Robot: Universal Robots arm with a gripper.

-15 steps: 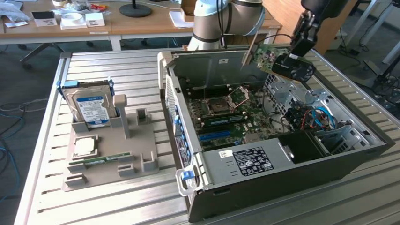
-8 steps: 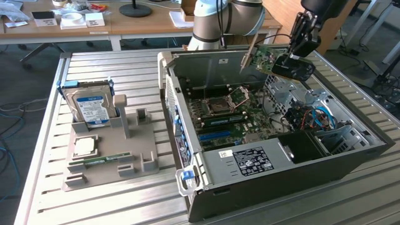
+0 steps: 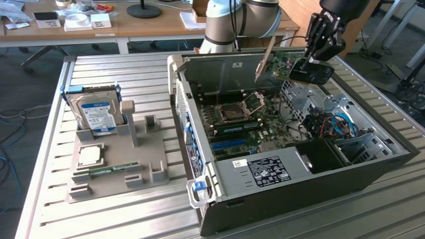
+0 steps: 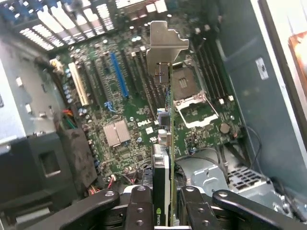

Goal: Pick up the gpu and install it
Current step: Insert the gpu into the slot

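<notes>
Pincer is clamped on the gpu, held edge-on, its long axis running straight out from the jaws toward the motherboard beyond, blue slot offset sideways.

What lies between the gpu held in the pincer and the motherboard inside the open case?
Nothing: in the wrist view the gpu, clamped in the pincer, hangs edge-on over the motherboard with only open air between.
</notes>
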